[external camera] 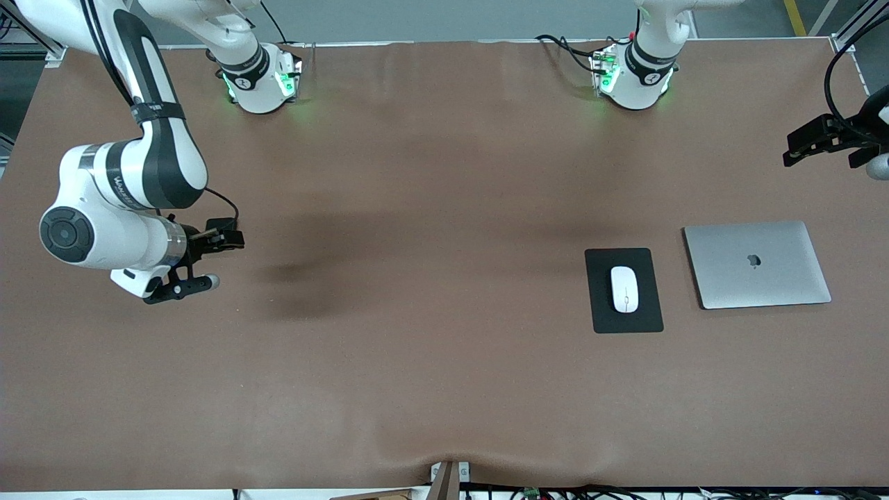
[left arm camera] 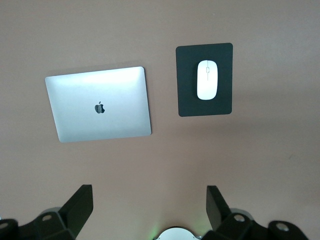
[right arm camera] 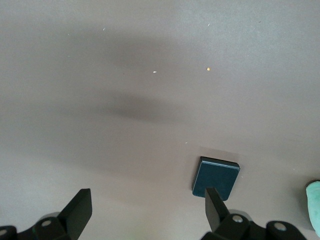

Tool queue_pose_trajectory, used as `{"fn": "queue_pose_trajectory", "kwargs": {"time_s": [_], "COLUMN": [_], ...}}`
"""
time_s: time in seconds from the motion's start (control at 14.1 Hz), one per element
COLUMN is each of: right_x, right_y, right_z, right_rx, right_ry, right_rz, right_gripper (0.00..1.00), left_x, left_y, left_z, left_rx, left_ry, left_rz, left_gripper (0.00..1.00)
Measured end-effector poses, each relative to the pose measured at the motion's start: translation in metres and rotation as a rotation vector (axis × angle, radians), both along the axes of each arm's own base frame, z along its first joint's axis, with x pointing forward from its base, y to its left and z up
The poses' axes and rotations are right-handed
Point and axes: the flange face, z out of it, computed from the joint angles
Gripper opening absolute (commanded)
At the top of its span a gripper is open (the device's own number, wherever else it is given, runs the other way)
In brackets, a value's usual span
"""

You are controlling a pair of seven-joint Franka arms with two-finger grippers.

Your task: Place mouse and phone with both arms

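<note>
The white mouse (external camera: 624,289) (left arm camera: 207,79) lies on a black mouse pad (external camera: 624,319), toward the left arm's end of the table. The phone (right arm camera: 216,176), a small dark slab, shows only in the right wrist view, flat on the table and partly covered by one fingertip; in the front view the right arm hides it. My right gripper (external camera: 217,260) (right arm camera: 146,200) hangs open over the table at the right arm's end, with nothing between its fingers. My left gripper (external camera: 806,142) (left arm camera: 150,195) is open and empty, up at the table's edge at the left arm's end.
A closed silver laptop (external camera: 757,264) (left arm camera: 98,104) lies beside the mouse pad, closer to the left arm's end. A pale green thing (right arm camera: 314,206) shows at the edge of the right wrist view. Brown table (external camera: 430,292) spreads between the two arms.
</note>
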Motion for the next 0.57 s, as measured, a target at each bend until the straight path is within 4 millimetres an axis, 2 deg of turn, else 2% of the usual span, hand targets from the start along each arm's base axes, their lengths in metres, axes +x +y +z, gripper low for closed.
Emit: {"fn": "queue_pose_trajectory", "kwargs": {"time_s": [0.57], "right_x": [0.0009], "right_y": [0.0001], "right_z": [0.0016], "right_rx": [0.0], "right_ry": [-0.004], "right_rz": [0.0], "right_gripper": [1.0], "left_x": [0.0014], "left_y": [-0.0038], "left_z": [-0.0024], "left_rx": [0.0], "left_ry": [0.004], "left_rz": [-0.007], "left_gripper": [1.0]}}
